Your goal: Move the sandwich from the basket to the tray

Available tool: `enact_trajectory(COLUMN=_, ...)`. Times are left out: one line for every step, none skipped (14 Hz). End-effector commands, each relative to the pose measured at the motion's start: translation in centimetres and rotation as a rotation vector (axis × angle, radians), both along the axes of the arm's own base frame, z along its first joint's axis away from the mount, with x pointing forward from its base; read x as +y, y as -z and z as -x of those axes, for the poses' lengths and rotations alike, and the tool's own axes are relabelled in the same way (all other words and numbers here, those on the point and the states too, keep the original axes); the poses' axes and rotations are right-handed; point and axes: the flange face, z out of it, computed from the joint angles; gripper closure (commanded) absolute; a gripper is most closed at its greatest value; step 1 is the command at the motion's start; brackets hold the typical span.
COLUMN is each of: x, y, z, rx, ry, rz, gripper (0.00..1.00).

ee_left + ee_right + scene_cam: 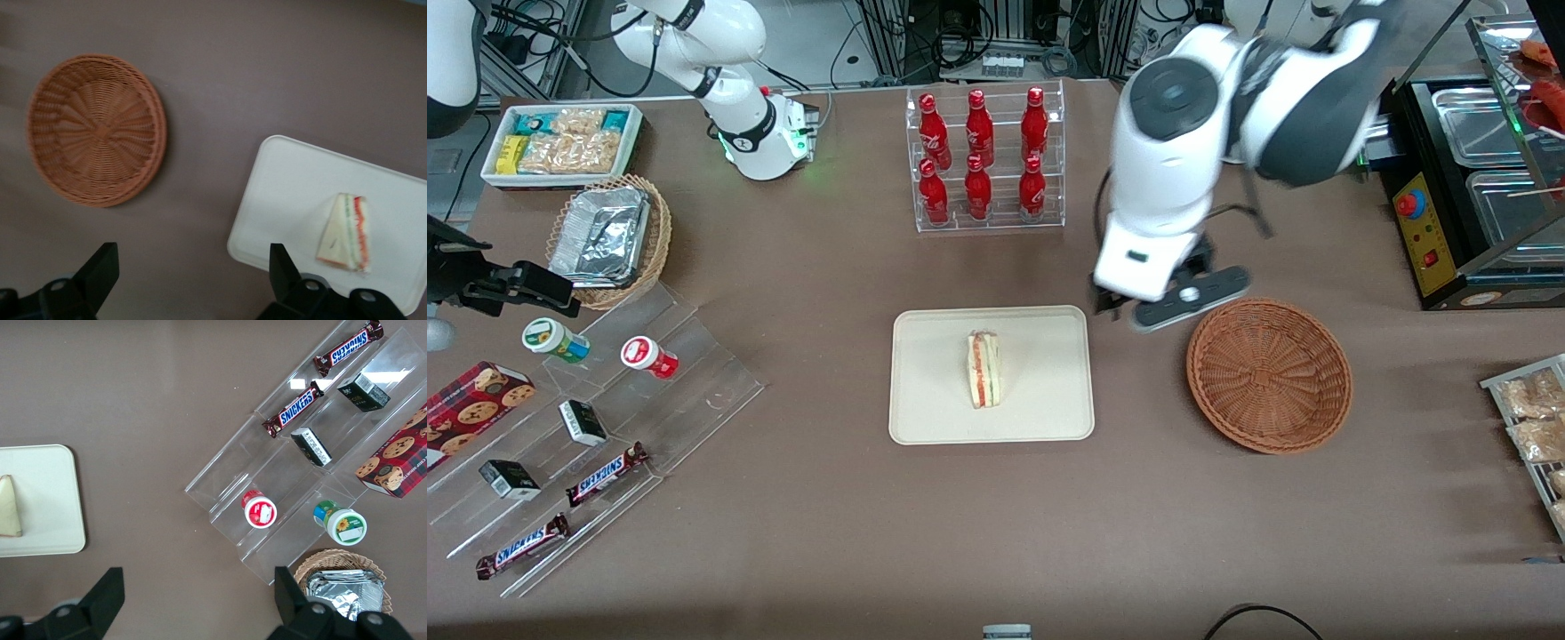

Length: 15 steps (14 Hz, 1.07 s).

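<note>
The sandwich (984, 369) lies on the cream-white tray (934, 409), near its middle, filling stripe showing. It also shows in the left wrist view (345, 232) on the tray (287, 193). The reddish-brown wicker basket (1268, 374) stands beside the tray toward the working arm's end; it holds nothing, as the left wrist view (97, 130) shows. My gripper (1138, 311) hangs above the bare table between tray and basket, slightly farther from the front camera than both. Its fingers (100, 273) are wide open and hold nothing.
A clear rack of red bottles (984, 160) stands farther from the front camera than the tray. A stepped acrylic shelf with snacks (578, 444), a tan basket with foil trays (609, 236) and a white snack bin (560, 142) lie toward the parked arm's end. A black warmer (1476, 178) and snack tray (1534, 418) lie toward the working arm's.
</note>
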Motion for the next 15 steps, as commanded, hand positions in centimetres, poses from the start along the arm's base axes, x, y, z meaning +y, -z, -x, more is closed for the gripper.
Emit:
enact_trajectory(x=5.3, y=-3.7, z=1.1, rx=0.038, ry=0.041, rz=0.012, gripper=0.01)
enact_trajectory(x=7.8, y=-5.1, z=1.2, rx=0.057, ry=0.06, rz=0.028, gripper=0.01)
enact_trajectory(x=10.3, y=-6.5, z=1.3, rx=0.066, ry=0.078, rz=0.035, gripper=0.01)
enact_trajectory(x=12.8, y=-7.8, z=1.6, rx=0.082, ry=0.099, rz=0.041, gripper=0.01)
enact_trajectory(x=14.9, y=-8.8, z=1.9, rx=0.093, ry=0.123, rz=0.045, gripper=0.01)
enact_trajectory(x=17.3, y=-10.0, z=2.2, rx=0.101, ry=0.164, rz=0.055, gripper=0.01)
enact_trajectory(x=20.4, y=-10.8, z=2.4, rx=0.122, ry=0.203, rz=0.087, gripper=0.01)
enact_trajectory(x=23.1, y=-11.7, z=2.7, rx=0.134, ry=0.235, rz=0.111, gripper=0.01)
enact_trajectory(x=25.1, y=-12.3, z=3.1, rx=0.139, ry=0.265, rz=0.118, gripper=0.01)
enact_trajectory(x=26.9, y=-12.7, z=3.6, rx=0.152, ry=0.277, rz=0.121, gripper=0.01)
enact_trajectory(x=28.8, y=-12.8, z=3.7, rx=0.166, ry=0.282, rz=0.128, gripper=0.01)
enact_trajectory(x=30.5, y=-12.8, z=4.0, rx=0.189, ry=0.311, rz=0.136, gripper=0.01)
enact_trajectory(x=31.3, y=-13.0, z=4.1, rx=0.185, ry=0.305, rz=0.138, gripper=0.01)
enact_trajectory(x=31.4, y=-13.0, z=4.0, rx=0.186, ry=0.301, rz=0.14, gripper=0.01)
enact_trajectory(x=31.2, y=-13.1, z=4.0, rx=0.183, ry=0.304, rz=0.138, gripper=0.01)
